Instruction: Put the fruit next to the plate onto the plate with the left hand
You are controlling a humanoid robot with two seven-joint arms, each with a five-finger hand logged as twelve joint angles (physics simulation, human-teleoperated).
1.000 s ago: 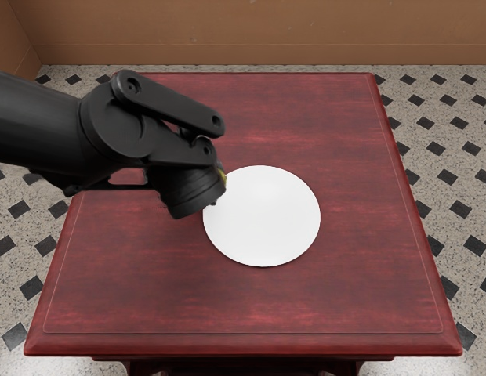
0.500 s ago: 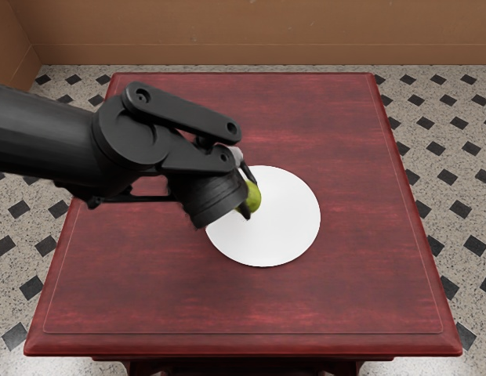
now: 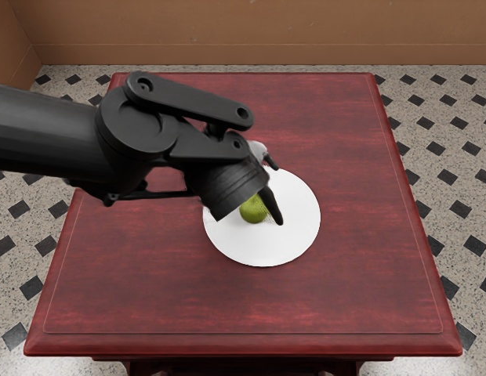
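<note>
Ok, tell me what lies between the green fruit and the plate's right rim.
Head view: one dark finger of the left hand right beside the fruit, then bare white plate out to the rim.

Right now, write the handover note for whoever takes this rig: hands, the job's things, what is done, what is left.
Left hand: over the white plate, fingers open, the green fruit let go.
Right hand: not in view.
Green fruit: over the plate's left-centre part; I cannot tell whether it touches the plate.
Done: the fruit is off the table and over the plate.
Left: probably pull the arm clear.
</note>
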